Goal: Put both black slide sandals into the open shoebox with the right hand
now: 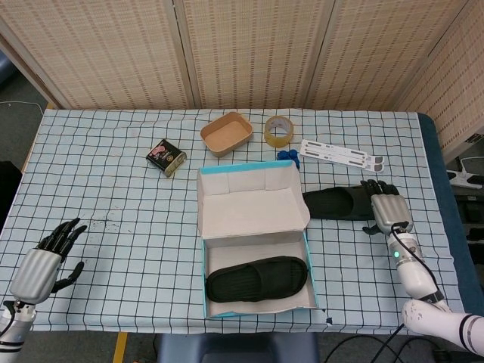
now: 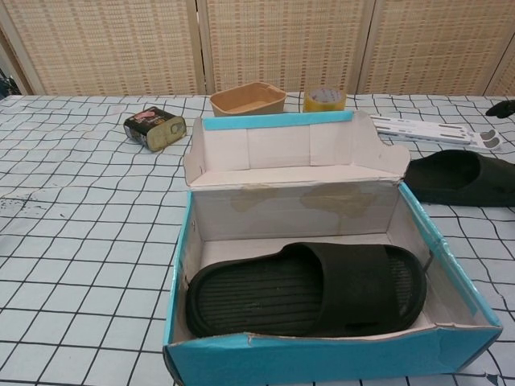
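Observation:
The blue shoebox (image 1: pixel 203 287) stands open at the table's front middle, its lid (image 1: pixel 249 198) folded back. One black slide sandal (image 1: pixel 257 278) lies flat inside it, filling the box floor (image 2: pixel 306 289). The second black sandal (image 1: pixel 339 203) lies on the checked cloth to the right of the lid (image 2: pixel 460 177). My right hand (image 1: pixel 386 203) is at that sandal's right end, fingers spread and holding nothing; I cannot tell whether it touches. In the chest view only its dark fingertips (image 2: pixel 502 108) show at the right edge. My left hand (image 1: pixel 44 262) rests open at the front left.
A tin can (image 1: pixel 165 158), a brown paper bowl (image 1: pixel 226 133), a tape roll (image 1: pixel 277 130), a small blue object (image 1: pixel 287 156) and white strips (image 1: pixel 342 154) lie behind the box. The table's right edge (image 1: pixel 442 227) is close to my right hand.

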### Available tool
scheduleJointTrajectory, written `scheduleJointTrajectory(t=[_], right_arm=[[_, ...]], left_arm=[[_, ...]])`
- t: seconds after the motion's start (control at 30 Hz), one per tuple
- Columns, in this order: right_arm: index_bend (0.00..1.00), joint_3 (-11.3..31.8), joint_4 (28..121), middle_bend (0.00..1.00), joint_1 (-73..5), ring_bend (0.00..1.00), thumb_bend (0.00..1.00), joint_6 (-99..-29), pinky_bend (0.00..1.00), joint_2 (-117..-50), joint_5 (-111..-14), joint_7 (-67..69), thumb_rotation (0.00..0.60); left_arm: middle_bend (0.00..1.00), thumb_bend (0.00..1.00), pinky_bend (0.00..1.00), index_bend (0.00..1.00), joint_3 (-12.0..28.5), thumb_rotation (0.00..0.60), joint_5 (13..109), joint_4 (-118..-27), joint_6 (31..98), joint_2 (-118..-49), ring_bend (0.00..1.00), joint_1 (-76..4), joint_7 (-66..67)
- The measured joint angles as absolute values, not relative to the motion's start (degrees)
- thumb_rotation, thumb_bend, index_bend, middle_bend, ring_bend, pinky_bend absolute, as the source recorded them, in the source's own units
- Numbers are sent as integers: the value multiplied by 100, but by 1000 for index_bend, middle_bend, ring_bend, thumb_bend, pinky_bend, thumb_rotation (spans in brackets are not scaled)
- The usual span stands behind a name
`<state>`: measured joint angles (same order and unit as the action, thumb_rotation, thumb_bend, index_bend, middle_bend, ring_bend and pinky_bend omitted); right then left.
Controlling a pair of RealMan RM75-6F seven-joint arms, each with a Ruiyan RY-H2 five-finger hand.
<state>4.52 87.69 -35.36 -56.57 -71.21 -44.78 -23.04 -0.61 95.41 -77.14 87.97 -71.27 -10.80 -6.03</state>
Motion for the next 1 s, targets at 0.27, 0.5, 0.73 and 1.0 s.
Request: scheduleJointTrajectory(t=[0.27,0.5,0.73,1.0], right_arm=[[68,502,7717,43,-3628,0,93,-5088,77,-7661,-4574,-1992,600],[82,557,6846,43,-3713,0,93,-4744,77,-8162,-4744,-1790,600],[121,609,6195,87,-3758,0,93,-4502,77,-8555,-4882,-1651,600],[235,605,5840,228,-3737,63,93,-4385,160,-8792,-5073,-1551,600]], left_arm=[[32,397,306,98,-60,600,9539,-7716,8810,-7121,78,-1074,-617],[32,397,308,98,-65,600,9544,-7714,8808,-7108,78,-1073,-651],[32,398,309,98,-67,600,9547,-7710,8813,-7103,78,-1072,-672],[32,397,310,98,-65,600,9535,-7713,8794,-7105,78,-1075,-664]])
